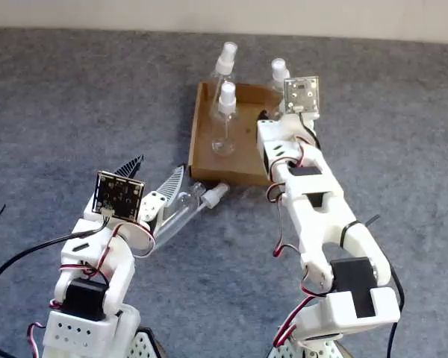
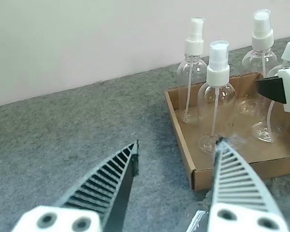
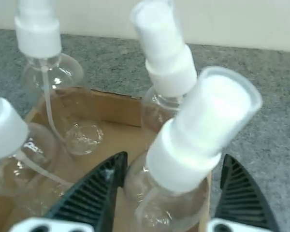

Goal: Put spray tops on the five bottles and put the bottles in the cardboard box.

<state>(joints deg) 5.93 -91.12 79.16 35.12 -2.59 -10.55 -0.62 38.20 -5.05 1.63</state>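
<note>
Left jaws gape beside the uncapped bottle (image 1: 183,209) lying on the tabletop at the box's (image 1: 197,136) seven o'clock; right jaws loosely straddle a standing bottle (image 3: 176,159) inside, at three o'clock. We judge the uncapped bottle needs topping and boxing next.

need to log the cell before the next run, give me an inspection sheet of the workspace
surface: grey carpet
job's things: cardboard box with topped bottles standing in it, one upright bottle mid-box; lying bottle, top off beside it, on the carpet outside
clutter: nothing seen
grippers: left gripper open by the lying bottle; right gripper around a tilted bottle at the box
cables: servo wires along both arms; black cable on the carpet
surroundings: pale wall behind
</note>
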